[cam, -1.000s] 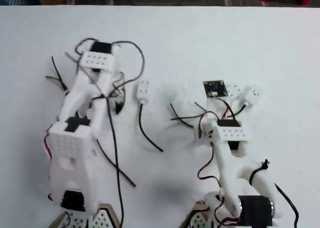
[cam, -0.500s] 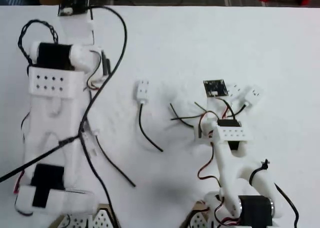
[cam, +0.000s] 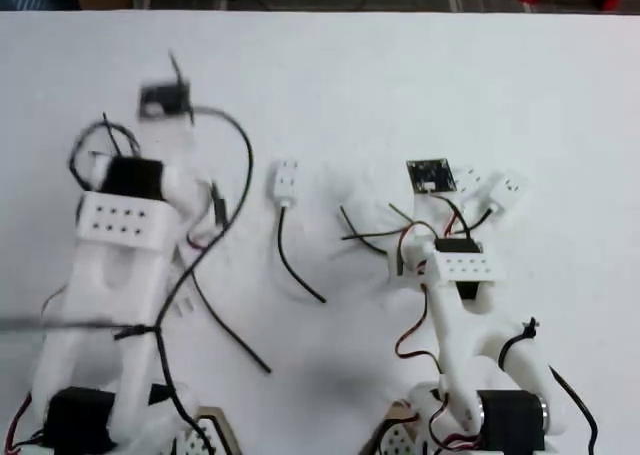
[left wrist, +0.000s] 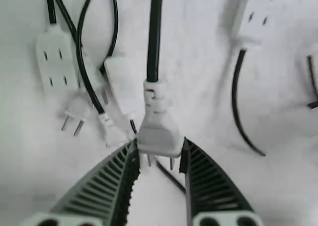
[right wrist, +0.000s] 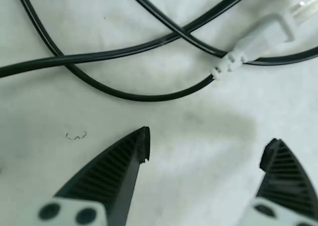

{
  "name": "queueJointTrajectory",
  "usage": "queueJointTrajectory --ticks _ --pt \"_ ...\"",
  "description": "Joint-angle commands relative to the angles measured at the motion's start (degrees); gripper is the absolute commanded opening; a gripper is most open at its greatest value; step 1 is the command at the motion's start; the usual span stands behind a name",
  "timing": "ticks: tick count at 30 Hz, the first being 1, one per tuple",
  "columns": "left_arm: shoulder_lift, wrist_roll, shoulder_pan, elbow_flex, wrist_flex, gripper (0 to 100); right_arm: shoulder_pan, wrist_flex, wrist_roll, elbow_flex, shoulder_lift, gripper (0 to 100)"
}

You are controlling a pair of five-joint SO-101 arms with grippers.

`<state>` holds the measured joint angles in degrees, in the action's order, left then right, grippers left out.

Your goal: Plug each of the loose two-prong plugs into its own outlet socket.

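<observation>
White two-prong plug [left wrist: 158, 134] on a round black cord [left wrist: 154, 32], and it's gripped: the left gripper [left wrist: 159, 146] has its ridged grey-green fingers [left wrist: 117, 179] clenched on the plug's sides, both metal prongs pointing back toward the gripper's base, cord running straight away. In the high view the left arm [cam: 115, 255] reaches up from seven o'clock over the white table [cam: 400, 75], its blurred far end near ten o'clock of the tabletop. Close to the held plug, a second white plug [left wrist: 75, 112] lies flat, two prongs showing, just beside a white four-slot socket block [left wrist: 51, 62], with thin black cords looping across them. Another white socket block [left wrist: 259, 11] lies well apart from the gripper, its own black cord [left wrist: 237, 102] curling off it. From above, that block sits near the table's centre, at nine o'clock of the small dark circuit board [cam: 430, 176] at the far end of the right arm [cam: 462, 315], cord trailing toward five o'clock. At three o'clock of the board, two small white pieces [cam: 507, 189] lie side by side; plug or socket, can't tell. Over to the right gripper [right wrist: 207, 141]: jaws spread wide, nothing between the dark ridged fingers [right wrist: 121, 169], table surface below. Near it a white plug with a ribbed collar [right wrist: 261, 36] rests among crossing black cords [right wrist: 114, 52]
</observation>
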<state>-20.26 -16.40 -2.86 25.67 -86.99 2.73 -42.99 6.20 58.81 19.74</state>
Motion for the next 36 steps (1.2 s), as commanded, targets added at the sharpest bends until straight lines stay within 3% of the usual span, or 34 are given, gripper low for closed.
queueJointTrajectory --ticks 1,5,8,13,17,21,29,36 --pt "4.35 2.02 0.84 4.04 1.23 3 0.22 0.40 -0.09 -0.35 1.89 35.4" --pt "14.20 12.04 4.70 -3.43 -6.42 2 0.22 0.31 -0.09 -0.26 1.89 35.4" --pt "24.48 12.84 6.29 -8.79 -10.29 2 0.22 0.31 -0.09 -0.26 1.89 35.4" --pt "36.09 18.73 6.99 -9.23 -1.49 2 0.13 0.31 -0.09 -0.26 1.89 35.4" --pt "32.92 19.16 7.69 -2.02 8.00 2 0.13 0.31 -0.09 -0.26 1.89 35.4" --pt "24.04 18.90 3.82 6.15 13.71 2 0.13 0.40 0.00 -0.26 1.89 35.4" --pt "6.64 11.78 -8.40 11.16 13.89 3 0.13 0.40 0.00 -0.26 1.89 35.4" --pt "14.64 9.85 -13.58 9.85 15.65 3 0.13 0.31 0.00 -0.26 1.89 35.4"
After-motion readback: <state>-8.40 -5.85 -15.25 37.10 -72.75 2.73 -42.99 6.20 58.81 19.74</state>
